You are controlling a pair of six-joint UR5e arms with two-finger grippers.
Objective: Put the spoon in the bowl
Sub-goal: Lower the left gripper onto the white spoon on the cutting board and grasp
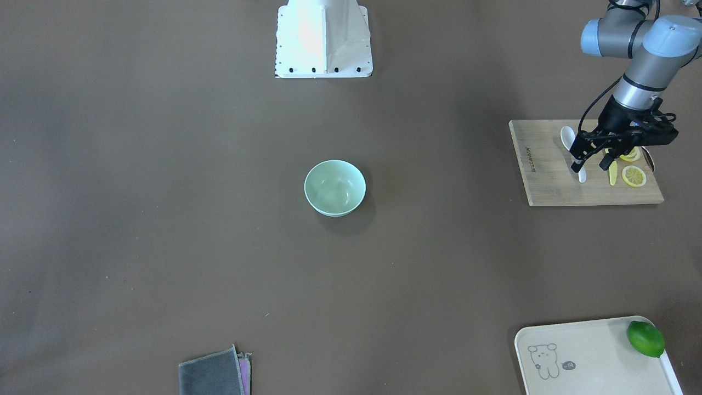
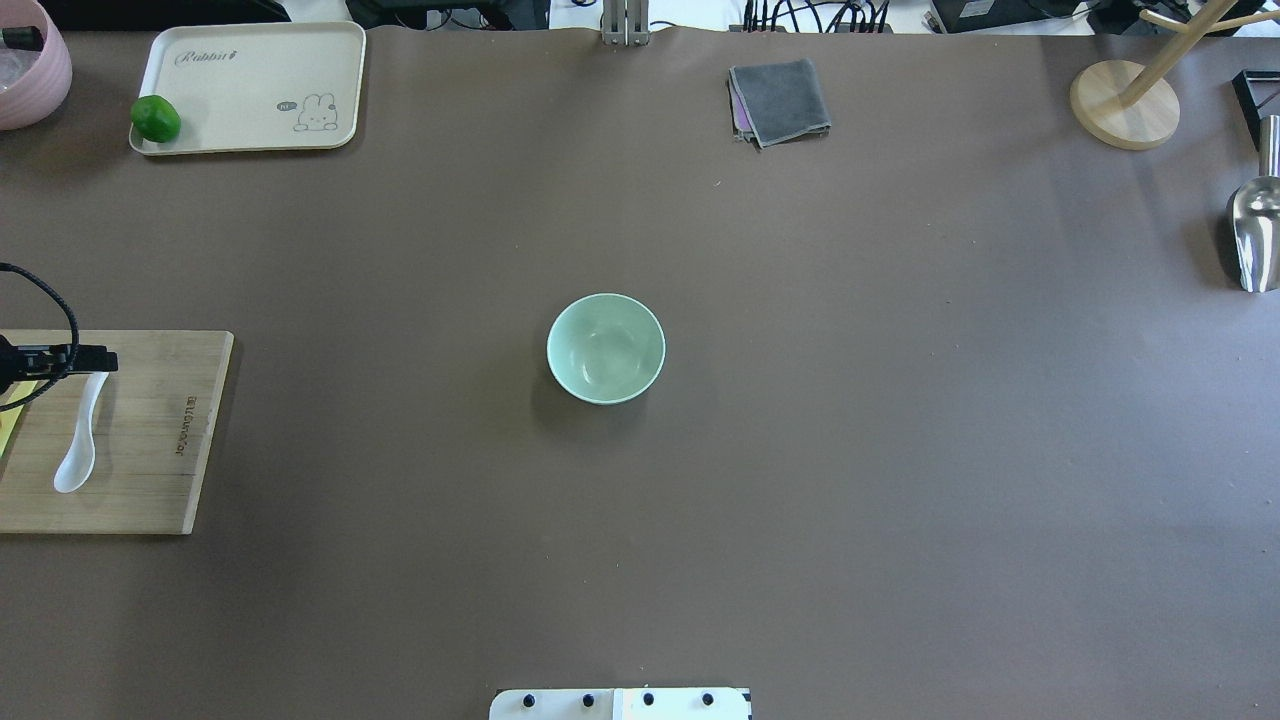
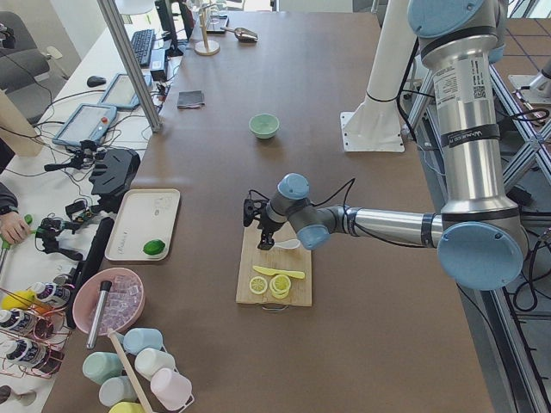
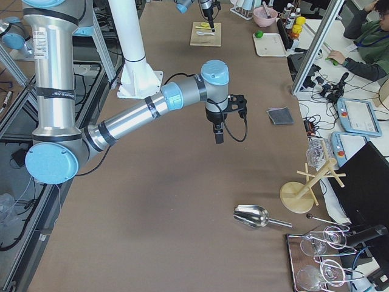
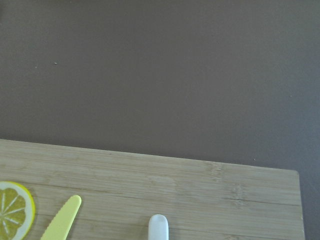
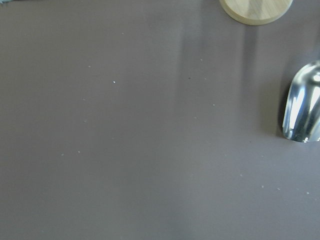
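Observation:
The white spoon [image 1: 567, 138] lies on a wooden cutting board [image 1: 548, 184] at the table's left end, scoop toward the robot. It also shows in the overhead view [image 2: 78, 448], and its handle tip shows in the left wrist view [image 5: 158, 228]. My left gripper [image 1: 591, 163] hangs just over the handle end, open, one finger on each side of the handle, holding nothing. The mint-green bowl [image 1: 334, 187] stands empty at the table's middle [image 2: 605, 348], far from the spoon. My right gripper [image 4: 219, 132] hovers over bare table; I cannot tell whether it is open or shut.
A yellow knife [image 1: 612, 173] and lemon slices [image 1: 633, 176] lie on the board beside the spoon. A cream tray [image 1: 581, 356] holds a lime [image 1: 645, 338]. A grey cloth [image 1: 211, 376], a metal scoop [image 2: 1255, 230] and a wooden stand [image 2: 1123, 105] sit on the far side.

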